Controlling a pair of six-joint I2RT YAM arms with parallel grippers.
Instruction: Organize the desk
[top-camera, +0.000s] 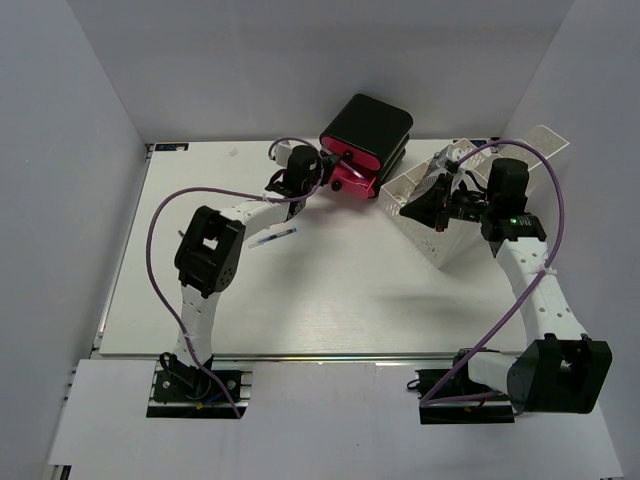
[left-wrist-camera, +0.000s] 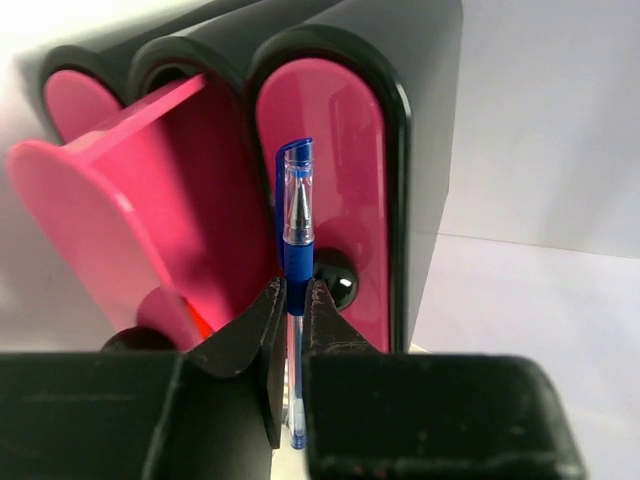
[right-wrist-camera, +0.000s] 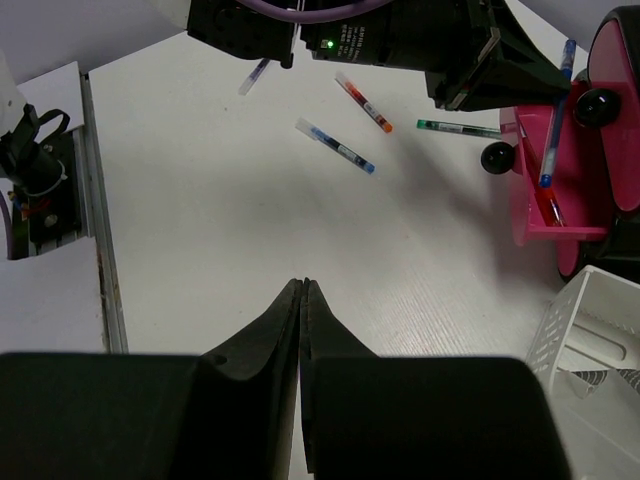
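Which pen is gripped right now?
The blue pen, pinched in the left gripper's jaws facing the pink drawers; the other pens lie loose on the desk or in the open drawer.

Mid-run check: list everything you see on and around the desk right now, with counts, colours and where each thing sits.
desk: one, white, under everything.
drawer unit: one, black with pink drawers, far middle; one drawer open.
tray: one, white perforated, right of the drawer unit.
loose pens: four; blue, red-orange, green, one unclear; on the desk before the drawers.
drawer pen: at least one, red, in the open drawer.
held pen: one, blue, in the left gripper.
cables: two, purple, along the arms.
left gripper: one, black, shut on the held pen, at the drawer unit.
right gripper: one, black, shut, empty, above the desk.
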